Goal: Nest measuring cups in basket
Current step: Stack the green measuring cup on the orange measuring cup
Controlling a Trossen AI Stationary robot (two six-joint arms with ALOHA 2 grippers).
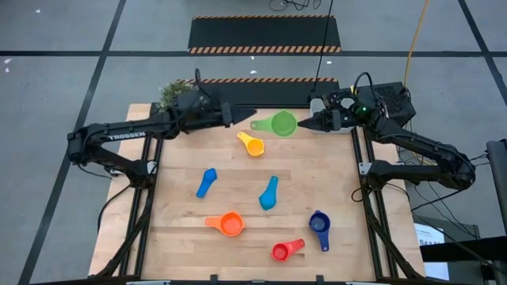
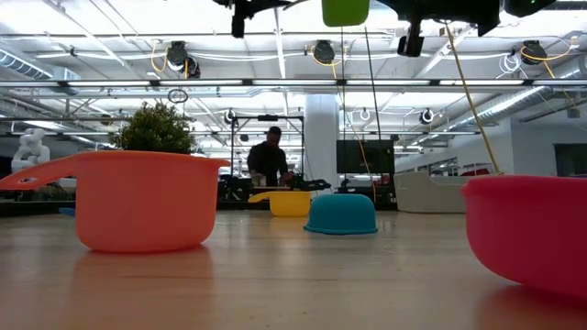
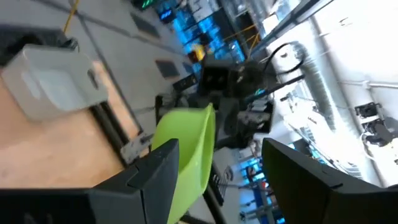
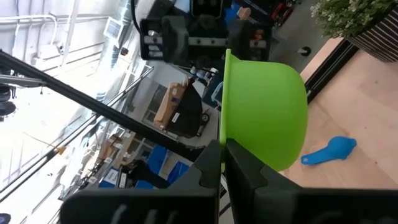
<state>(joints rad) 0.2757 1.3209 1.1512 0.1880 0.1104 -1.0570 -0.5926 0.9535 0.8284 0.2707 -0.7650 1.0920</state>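
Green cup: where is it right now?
The green cup is off the table, held in the shut right gripper at the far edge in the high view, between both arms, just beyond the yellow cup.

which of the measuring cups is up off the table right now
The green cup. The right end effector holds it in the air, shut on its rim; the other cups all lie on the table.

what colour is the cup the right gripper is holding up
Bright green. The right gripper is shut on the green cup's rim; the right wrist view shows it best.

We see a wooden table [image 1: 182, 237] carrying yellow [image 1: 251, 144], two light-blue [image 1: 206, 182], orange [image 1: 228, 224], red [image 1: 287, 250] and dark-blue cups [image 1: 319, 227]; a grey basket [image 3: 53, 84] apparently sits at its far right.
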